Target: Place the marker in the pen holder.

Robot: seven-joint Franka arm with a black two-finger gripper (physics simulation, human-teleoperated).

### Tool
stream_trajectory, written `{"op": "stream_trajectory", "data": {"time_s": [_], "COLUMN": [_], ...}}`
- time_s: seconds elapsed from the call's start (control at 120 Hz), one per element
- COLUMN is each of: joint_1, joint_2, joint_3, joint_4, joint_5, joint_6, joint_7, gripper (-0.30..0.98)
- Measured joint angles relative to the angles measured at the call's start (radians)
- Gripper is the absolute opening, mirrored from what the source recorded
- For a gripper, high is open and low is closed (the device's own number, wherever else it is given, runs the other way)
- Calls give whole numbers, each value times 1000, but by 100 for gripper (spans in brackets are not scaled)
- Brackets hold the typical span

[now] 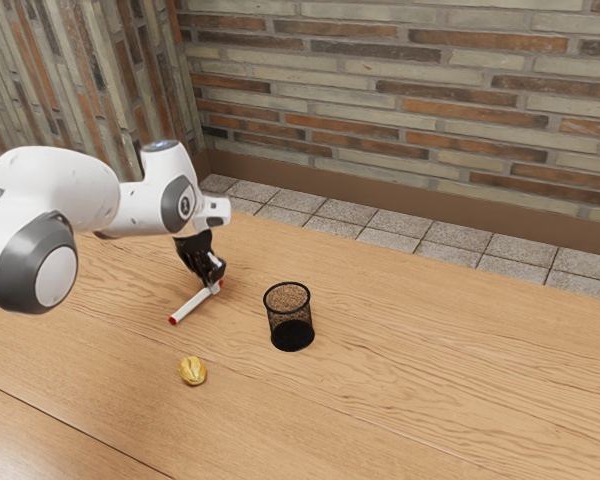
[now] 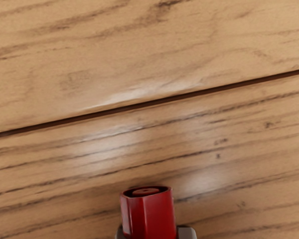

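Observation:
My gripper (image 1: 214,282) is low over the table, closed around one end of a white marker (image 1: 191,304) with red ends. From the fingers, the marker slants toward the exterior view's lower left; whether it touches the wood I cannot tell. In the wrist view the red end of the marker (image 2: 148,216) sits between the two fingertips of the gripper (image 2: 150,233), one against each side. The pen holder (image 1: 292,336), a round black mesh cup, stands upright to the exterior view's right of the marker, apart from it.
A small golden, lumpy object (image 1: 192,370) lies on the wooden table (image 1: 430,390), nearer the exterior view's bottom than the marker and pen holder. Beyond the table's far edge are floor tiles and a brick wall (image 1: 400,90).

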Motion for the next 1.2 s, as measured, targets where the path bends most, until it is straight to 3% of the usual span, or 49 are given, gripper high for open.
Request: {"op": "stream_trajectory", "data": {"time_s": [0.158,0.267,0.45,0.75,1.2], "joint_1": [0,-1,-22,-166,-223], "joint_2": [3,-15,-98,-228,-344], "joint_3": [0,0,-11,-27,-78], "joint_4": [1,1,5,57,-49], "joint_5": [-5,-1,19,41,50], "joint_6": [1,0,5,32,5], "joint_7": [7,10,-2,-49,-200], "gripper": [7,-4,-8,-8,-4]}}
